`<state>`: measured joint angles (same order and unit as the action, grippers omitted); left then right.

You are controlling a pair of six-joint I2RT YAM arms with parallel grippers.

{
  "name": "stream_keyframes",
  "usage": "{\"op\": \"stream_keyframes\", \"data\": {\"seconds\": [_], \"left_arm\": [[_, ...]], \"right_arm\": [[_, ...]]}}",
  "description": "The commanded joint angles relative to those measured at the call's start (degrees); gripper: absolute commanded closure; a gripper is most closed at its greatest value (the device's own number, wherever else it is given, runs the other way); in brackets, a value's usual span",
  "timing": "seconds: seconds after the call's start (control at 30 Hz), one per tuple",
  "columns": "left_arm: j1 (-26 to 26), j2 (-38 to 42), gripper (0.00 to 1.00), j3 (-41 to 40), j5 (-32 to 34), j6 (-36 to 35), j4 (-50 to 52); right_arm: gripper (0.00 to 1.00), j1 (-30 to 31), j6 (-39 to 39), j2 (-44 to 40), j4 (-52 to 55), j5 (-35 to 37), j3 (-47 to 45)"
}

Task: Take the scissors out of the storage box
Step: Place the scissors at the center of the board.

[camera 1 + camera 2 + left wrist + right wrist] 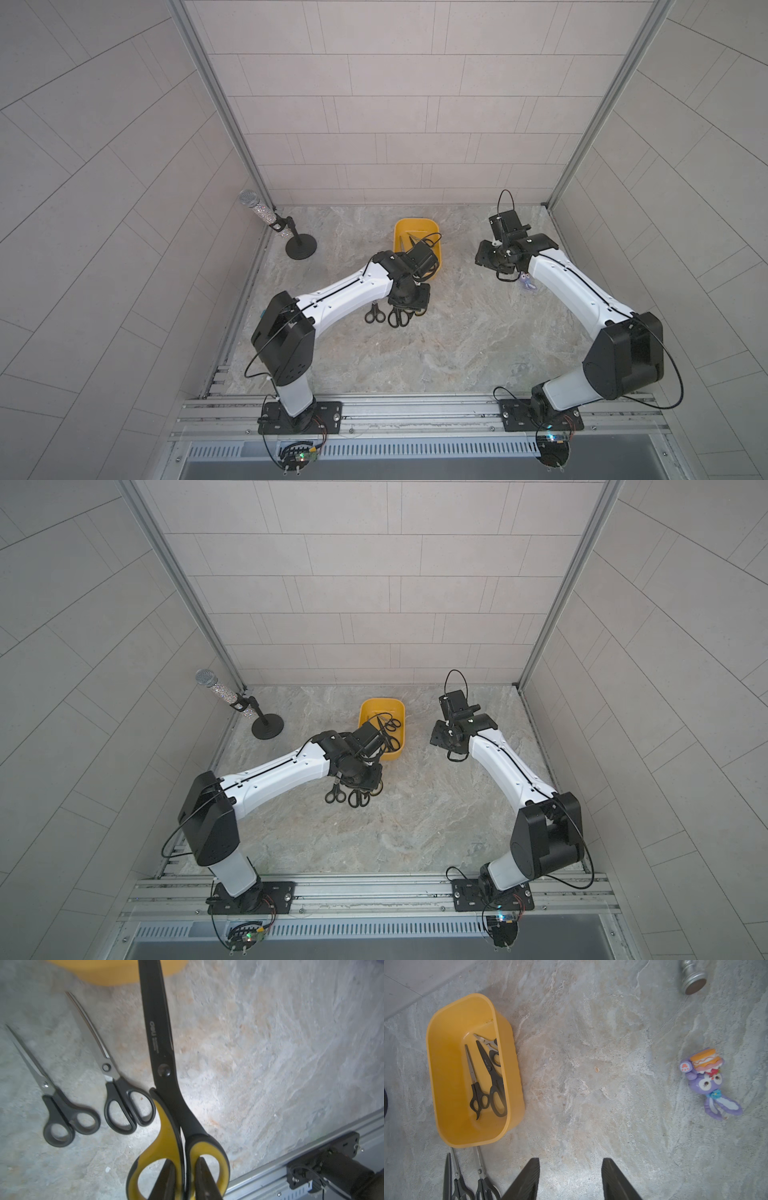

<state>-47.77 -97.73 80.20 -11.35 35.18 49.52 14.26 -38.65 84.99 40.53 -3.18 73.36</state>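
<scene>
My left gripper (184, 1160) is shut on the yellow-and-black scissors (164, 1068). One finger goes through each handle loop and they pinch the bars between the loops. The dark blades point toward the storage box (116, 972). Beside them two black-handled scissors (45, 1084) (106, 1067) lie on the table, also visible in a top view (375, 313). The mustard-yellow storage box (446, 1064) holds three black-handled scissors (490, 1070) (475, 1084) (492, 1049). My right gripper (570, 1159) hangs open over bare table to the box's right, holding nothing.
A microphone on a black stand (266, 216) stands at the back left. A purple plush bunny (708, 1082) and a silver metal knob (693, 980) lie on the right side. An aluminium rail (415, 411) runs along the front edge.
</scene>
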Motion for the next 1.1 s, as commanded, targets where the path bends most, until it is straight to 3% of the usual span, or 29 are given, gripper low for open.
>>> {"op": "stream_keyframes", "data": {"seconds": [0.0, 0.33, 0.57, 1.07], "left_arm": [[-0.4, 3.3, 1.00, -3.7, -4.1, 0.6, -0.2], [-2.1, 4.6, 1.00, -9.1, -7.2, 0.3, -1.7], [-2.2, -2.5, 1.00, -3.3, -1.4, 4.7, -4.7], [-2.5, -12.8, 1.00, 0.3, -0.6, 11.0, -9.4]], "right_arm": [[0.47, 0.7, -0.6, -2.3, 0.8, 1.8, -1.9], [0.47, 4.2, -0.7, -2.0, 1.2, 3.5, -1.4], [0.47, 4.7, -0.4, -1.5, 1.7, 3.6, -0.5], [0.47, 4.8, -0.1, -1.3, 0.7, 2.5, -1.4]]}}
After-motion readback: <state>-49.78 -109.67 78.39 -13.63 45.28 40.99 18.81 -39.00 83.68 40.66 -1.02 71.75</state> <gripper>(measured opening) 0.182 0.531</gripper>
